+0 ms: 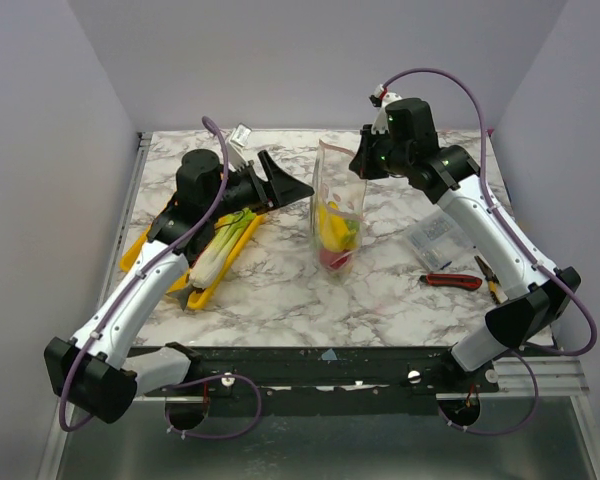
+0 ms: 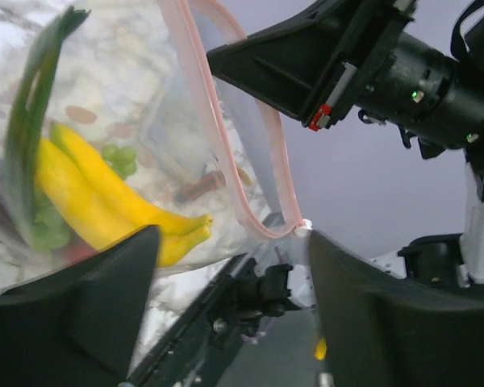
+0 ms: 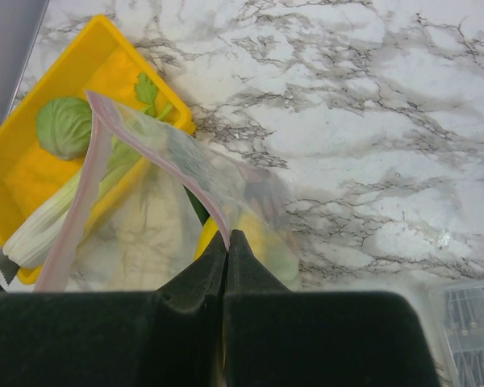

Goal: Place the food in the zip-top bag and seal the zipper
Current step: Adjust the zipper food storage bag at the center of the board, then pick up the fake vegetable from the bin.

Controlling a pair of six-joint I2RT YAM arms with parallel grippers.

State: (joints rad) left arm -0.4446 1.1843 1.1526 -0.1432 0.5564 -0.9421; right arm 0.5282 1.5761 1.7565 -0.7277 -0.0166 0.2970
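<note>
The zip-top bag (image 1: 337, 205) stands mid-table with food (image 1: 332, 228) inside — a tray (image 1: 132, 252) holding stalks (image 1: 220, 250) lies to its left. To its right lie a packet (image 1: 435, 240) and, nearer the front, a hand tool (image 1: 452, 281).

Upright zip-top bag (image 1: 338, 180) with food (image 1: 334, 232) on marble table (image 1: 280, 290)

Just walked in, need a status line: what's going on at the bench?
The right gripper is shut on the mouth edge of the zip-top bag, holding it upright. Yellow food and a red piece are already inside. The left gripper is open beside the bag, holding nothing. A pale green stalk and a round green piece lie in the yellow tray. The zipper is not sealed.
</note>
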